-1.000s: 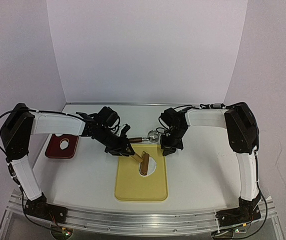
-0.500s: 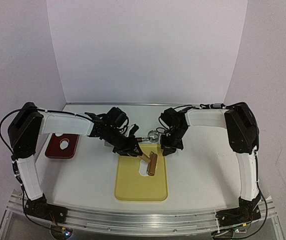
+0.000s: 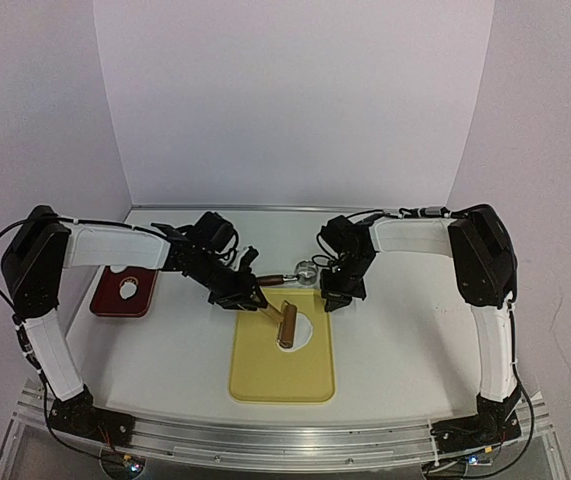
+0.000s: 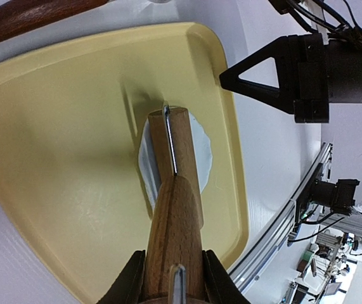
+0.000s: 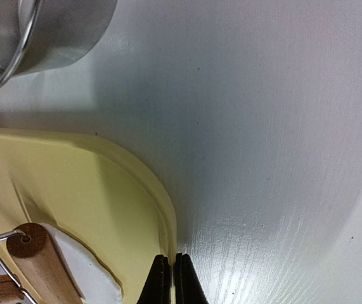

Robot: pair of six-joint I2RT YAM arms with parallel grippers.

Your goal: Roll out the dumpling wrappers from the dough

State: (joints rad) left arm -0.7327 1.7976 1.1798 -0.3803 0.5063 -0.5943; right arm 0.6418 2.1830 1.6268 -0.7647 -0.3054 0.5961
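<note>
The flat white dough disc (image 4: 200, 152) lies on the far half of the yellow plastic cutting board (image 4: 73, 126), with the wooden rolling pin (image 4: 174, 209) resting across it. Your left gripper (image 4: 173, 282) is clamped on the pin's handle. Your right gripper (image 5: 171, 278), fingers pressed together, bears on the board's far right rim, seemingly pinning it. You look to be mid-rolling. The next stroke calls for even downward pressure, keeping the dough off the rim. The round metal ring cutter (image 5: 41, 31) sits just beyond the board, near the right gripper. A red tray (image 3: 105, 300) lies well apart to the left. Neither obstructs the pin.
</note>
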